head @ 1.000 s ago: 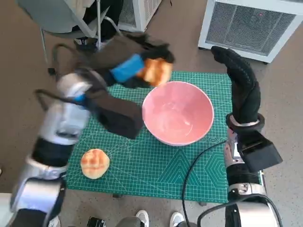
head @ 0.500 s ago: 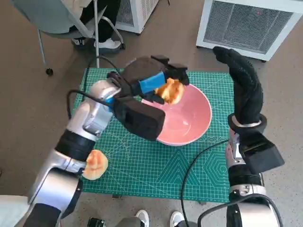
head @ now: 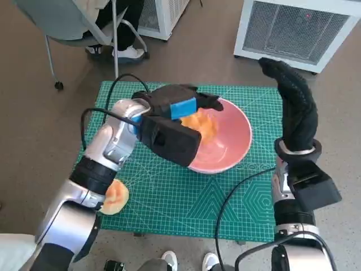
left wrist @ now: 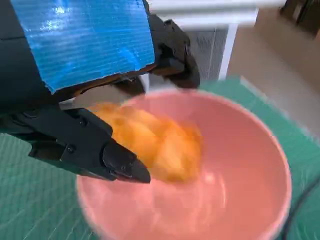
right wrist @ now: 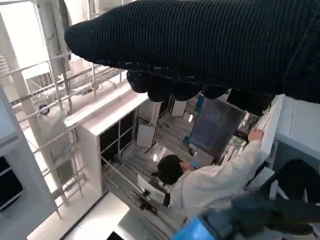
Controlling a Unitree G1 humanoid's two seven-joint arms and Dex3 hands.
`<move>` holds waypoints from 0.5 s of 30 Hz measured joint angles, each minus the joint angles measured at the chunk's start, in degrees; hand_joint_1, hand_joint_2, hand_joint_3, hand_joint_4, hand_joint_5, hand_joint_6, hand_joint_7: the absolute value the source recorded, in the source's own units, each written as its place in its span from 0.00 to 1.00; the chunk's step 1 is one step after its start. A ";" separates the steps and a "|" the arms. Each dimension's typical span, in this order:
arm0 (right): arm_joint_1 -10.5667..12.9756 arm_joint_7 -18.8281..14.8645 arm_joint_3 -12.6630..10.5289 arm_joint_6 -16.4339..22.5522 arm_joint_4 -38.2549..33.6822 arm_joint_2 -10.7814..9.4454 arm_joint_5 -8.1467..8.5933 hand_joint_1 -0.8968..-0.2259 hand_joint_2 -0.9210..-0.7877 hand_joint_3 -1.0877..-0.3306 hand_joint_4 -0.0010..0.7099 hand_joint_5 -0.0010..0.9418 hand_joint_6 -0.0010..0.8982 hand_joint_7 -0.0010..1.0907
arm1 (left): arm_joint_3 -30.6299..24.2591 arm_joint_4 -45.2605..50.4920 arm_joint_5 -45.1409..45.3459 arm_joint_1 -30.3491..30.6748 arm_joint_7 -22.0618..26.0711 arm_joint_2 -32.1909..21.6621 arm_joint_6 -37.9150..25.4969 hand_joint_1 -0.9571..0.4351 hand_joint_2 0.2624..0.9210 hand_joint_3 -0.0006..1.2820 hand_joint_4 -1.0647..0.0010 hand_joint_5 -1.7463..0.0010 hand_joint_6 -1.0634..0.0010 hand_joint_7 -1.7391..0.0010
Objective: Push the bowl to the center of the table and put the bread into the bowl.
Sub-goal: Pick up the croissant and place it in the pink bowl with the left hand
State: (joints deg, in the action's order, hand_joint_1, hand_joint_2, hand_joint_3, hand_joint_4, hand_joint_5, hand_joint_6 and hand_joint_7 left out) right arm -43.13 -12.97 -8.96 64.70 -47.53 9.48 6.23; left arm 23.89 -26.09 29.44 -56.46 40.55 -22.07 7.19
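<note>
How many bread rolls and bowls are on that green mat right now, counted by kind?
Golden bread rolls: 2, one in the bowl under the left robot hand at, one near the mat's front left corner.
Pink round bowls: 1.
Total: 3 things on the green cutting mat.

I see a pink bowl [head: 225,138] with a golden-orange bread roll [head: 203,125] blurred inside it. My left hand [head: 180,104] is black with bright blue tape across its back; its fingers [left wrist: 110,155] are plain black. A second bread roll [head: 114,196], golden with a paler top, sits beside the bowl on a green mat [head: 186,197] gridded with thin pale lines. My right hand [head: 293,107] wears black ribbed knit.
</note>
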 measured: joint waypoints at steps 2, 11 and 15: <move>0.02 0.28 0.02 0.00 0.04 0.01 -0.04 0.46 0.00 0.40 0.51 0.00 0.18 0.34 | -0.50 3.64 -0.55 1.02 1.65 -1.29 -1.02 0.36 0.84 0.01 1.00 1.00 0.93 0.93; 0.03 0.69 0.39 -0.07 0.04 -0.11 -0.17 0.47 0.00 0.40 0.51 0.00 0.18 0.34 | -5.97 20.51 -3.67 8.63 6.47 -8.51 -5.88 0.39 0.84 0.01 1.00 1.00 0.92 0.94; 0.03 0.69 0.60 -0.21 0.07 -0.36 -0.15 0.47 0.00 0.40 0.51 0.00 0.18 0.34 | -9.86 27.76 -5.68 13.17 8.49 -12.79 -8.12 0.43 0.83 0.00 1.00 1.00 0.90 0.95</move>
State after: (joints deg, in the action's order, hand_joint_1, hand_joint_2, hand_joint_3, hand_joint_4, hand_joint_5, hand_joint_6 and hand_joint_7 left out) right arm -43.10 -12.28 -8.36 64.49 -47.46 9.12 6.08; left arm 14.03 1.67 23.76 -43.30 49.04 -34.86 -0.93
